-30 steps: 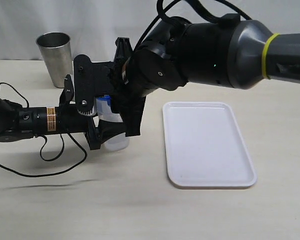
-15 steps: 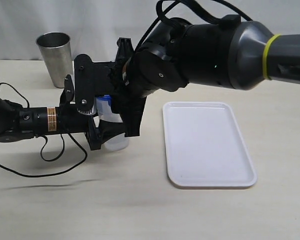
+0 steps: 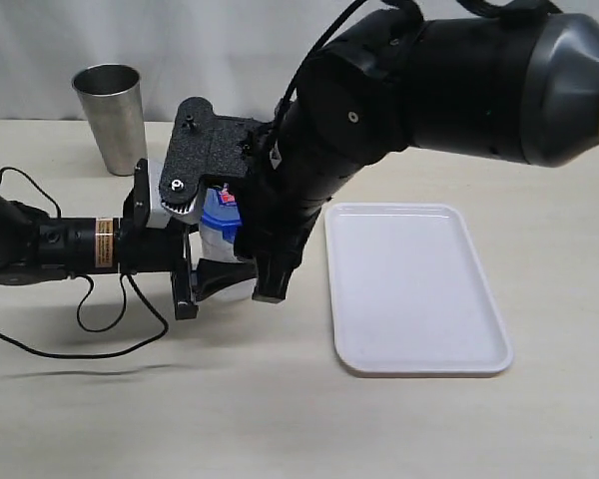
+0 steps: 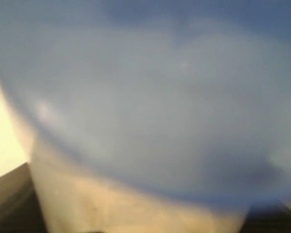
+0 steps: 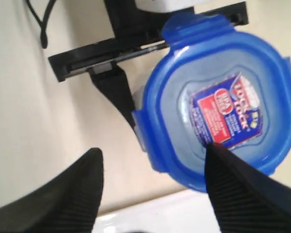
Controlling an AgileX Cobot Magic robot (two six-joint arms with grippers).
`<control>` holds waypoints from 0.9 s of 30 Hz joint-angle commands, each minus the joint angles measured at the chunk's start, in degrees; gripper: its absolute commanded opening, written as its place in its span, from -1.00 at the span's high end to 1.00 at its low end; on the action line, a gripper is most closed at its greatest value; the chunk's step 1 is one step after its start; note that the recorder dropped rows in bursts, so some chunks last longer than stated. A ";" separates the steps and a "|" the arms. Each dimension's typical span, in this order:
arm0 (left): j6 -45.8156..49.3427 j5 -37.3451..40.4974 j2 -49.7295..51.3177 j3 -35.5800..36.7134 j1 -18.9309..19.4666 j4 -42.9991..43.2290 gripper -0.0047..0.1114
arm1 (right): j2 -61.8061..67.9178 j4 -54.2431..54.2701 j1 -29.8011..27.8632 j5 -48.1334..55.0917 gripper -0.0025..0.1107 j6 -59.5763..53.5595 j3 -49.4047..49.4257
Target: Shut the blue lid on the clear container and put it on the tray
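Observation:
The clear container [image 3: 223, 242] stands on the table, left of the tray [image 3: 414, 289]. My left gripper [image 3: 208, 271] reaches in level from the left and is shut on its body. In the left wrist view the container [image 4: 145, 121] fills the picture as a blur. The blue lid [image 3: 220, 212] sits on top of the container, its red-and-white sticker up. Just above the lid [image 5: 218, 102] hangs my right gripper [image 5: 153, 151], open. One of its fingers [image 5: 242, 184] is over the sticker's edge, the other over bare table. It holds nothing.
A steel cup [image 3: 112, 115] stands at the back left. A black cable [image 3: 100, 319] loops on the table under the left arm. The tray's white rim [image 5: 160, 208] lies close beside the container. The bulky right arm hangs over the middle of the table.
My right gripper has opened wider and risen off the lid, and the arm has shifted up and to the right. The lid stays on the container. The left arm has moved only slightly.

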 commanded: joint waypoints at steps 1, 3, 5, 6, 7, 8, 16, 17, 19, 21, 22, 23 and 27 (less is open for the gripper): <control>1.64 -1.01 -0.25 0.26 -0.48 4.19 0.92 | -3.80 2.11 -0.48 2.71 -0.07 3.06 0.61; 3.09 -1.01 -0.50 0.26 -0.48 5.97 0.92 | -5.71 2.58 -0.48 2.95 -0.07 3.06 0.61; 3.70 -1.01 -1.00 0.26 -0.48 7.14 0.92 | -7.66 3.53 -0.59 2.52 -0.07 4.05 0.61; 3.84 -1.01 -1.31 0.26 -0.48 7.63 0.92 | -8.62 3.81 -0.59 2.52 -0.07 4.68 0.61; 4.22 -1.01 -1.70 0.26 -0.48 8.54 0.92 | -9.49 3.81 -0.59 2.52 -0.07 4.83 0.61; 4.72 -1.01 -1.97 0.26 -0.48 9.18 0.92 | -10.14 4.05 -0.68 2.52 -0.07 4.97 0.61; 5.87 -1.01 -4.94 0.26 -2.19 14.91 0.92 | -10.68 13.97 -6.49 5.70 -0.07 4.11 -0.05; 5.87 -1.01 -4.98 0.26 -2.74 15.25 0.92 | -10.21 16.55 -7.80 7.92 -0.07 2.17 -0.70; 6.03 -1.01 -5.08 0.26 -4.19 16.08 0.92 | -8.85 24.18 -10.16 13.28 -0.07 -4.27 -2.44; 6.16 -1.01 -5.08 0.26 -5.24 16.99 0.92 | -7.80 31.13 -11.92 17.03 -0.06 -10.66 -3.64; 6.16 -1.01 -5.08 0.26 -5.76 17.55 0.92 | -7.14 32.79 -12.66 18.39 -0.05 -11.78 -4.33; 6.16 -1.01 -5.08 0.26 -6.14 18.09 0.92 | -6.41 32.91 -13.07 19.32 -0.04 -11.84 -5.18; 6.25 -1.01 -5.08 0.26 -6.95 19.79 0.92 | -3.62 32.19 -14.84 22.85 -0.02 -10.60 -6.99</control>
